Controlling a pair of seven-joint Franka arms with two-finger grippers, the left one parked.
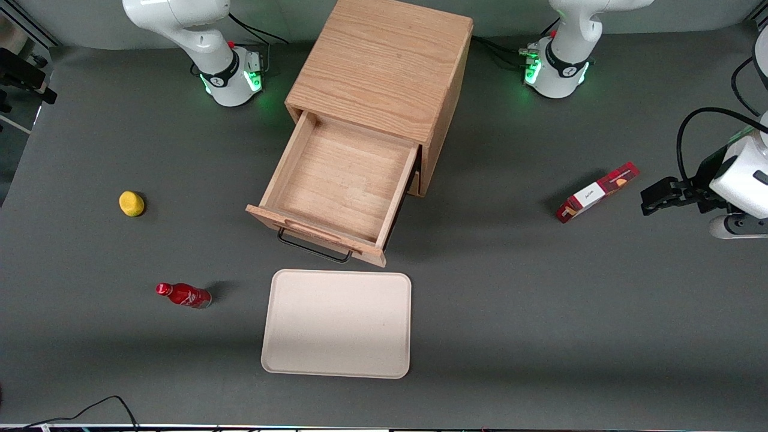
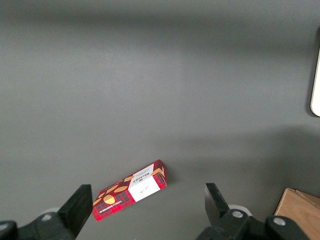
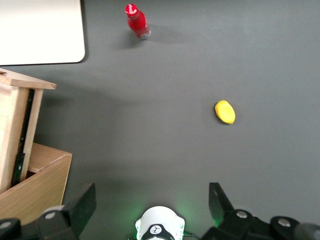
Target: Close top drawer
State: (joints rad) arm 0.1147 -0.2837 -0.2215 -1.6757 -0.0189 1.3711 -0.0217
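Note:
The top drawer (image 1: 339, 183) of the oak cabinet (image 1: 384, 66) stands pulled far out toward the front camera, and it is empty. Its black wire handle (image 1: 315, 249) hangs on the drawer front, close to the tray. The lower drawer is almost wholly hidden beneath it. My gripper (image 3: 152, 197) shows in the right wrist view and at the far left edge of the front view. It is open wide and empty, high above the working arm's own base (image 3: 157, 226). It is well apart from the drawer's side (image 3: 12, 135) and the cabinet (image 3: 37, 187).
A cream tray (image 1: 336, 324) (image 3: 40, 30) lies in front of the drawer. A yellow lemon (image 1: 131, 203) (image 3: 225, 112) and a red bottle (image 1: 183, 295) (image 3: 137, 21) lie toward the working arm's end. A red box (image 1: 597, 192) (image 2: 131, 190) lies toward the parked arm's end.

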